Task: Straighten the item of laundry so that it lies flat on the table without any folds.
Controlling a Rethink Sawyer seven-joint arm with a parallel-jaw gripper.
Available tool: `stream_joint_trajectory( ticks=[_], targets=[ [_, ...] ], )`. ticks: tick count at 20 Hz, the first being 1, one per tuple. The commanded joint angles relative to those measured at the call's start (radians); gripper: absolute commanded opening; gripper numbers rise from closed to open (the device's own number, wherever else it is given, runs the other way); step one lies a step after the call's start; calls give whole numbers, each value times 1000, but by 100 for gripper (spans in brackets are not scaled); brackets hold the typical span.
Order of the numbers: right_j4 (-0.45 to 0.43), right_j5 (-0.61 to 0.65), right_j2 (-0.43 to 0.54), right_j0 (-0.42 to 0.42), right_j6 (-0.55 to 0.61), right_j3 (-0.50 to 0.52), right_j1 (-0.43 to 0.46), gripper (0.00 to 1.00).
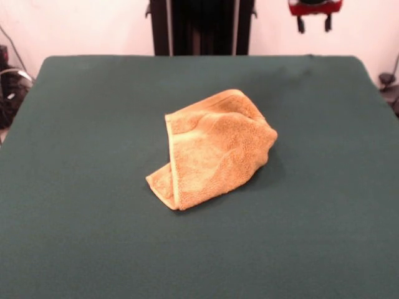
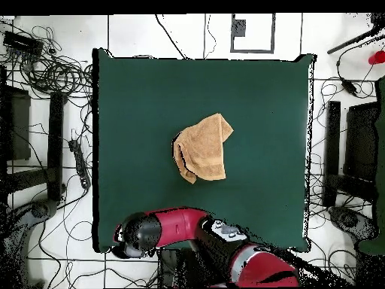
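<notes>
Overhead view: towel (image 2: 203, 147) crumpled mid-table (image 2: 271, 98); front shows gripper (image 1: 315, 23) (jaws' state unclear).

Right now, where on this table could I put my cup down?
Nearly anywhere. The table is bare green cloth all round the crumpled towel at its middle: wide strips to both sides and along the near and far edges. In the overhead view, only the robot arm overhangs its own edge.

A wide table (image 1: 75, 187) covered in dark green cloth carries one thing only: an orange-tan towel (image 1: 215, 149) lying near its middle. The towel is crumpled and folded over itself, with a pale hemmed edge running down its left side in the front view.
</notes>
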Motion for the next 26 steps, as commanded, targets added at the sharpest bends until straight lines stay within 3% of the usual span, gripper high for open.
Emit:
stream_joint_trajectory(
  ticks=[1,4,7,10,12,17,26],
  targets=[
    [-80,20,-133,128,39,-261,169,100],
    [-115,-32,-181,108,15,-375,243,100],
    [-149,-63,-161,22,-45,-429,328,100],
    [-173,4,-134,-81,-120,-469,411,100],
    [-209,23,-152,-103,-136,-486,435,100],
    [-300,20,-196,-91,-116,-513,431,100],
    [-274,-44,-191,-103,-6,-429,336,100]
  ],
)
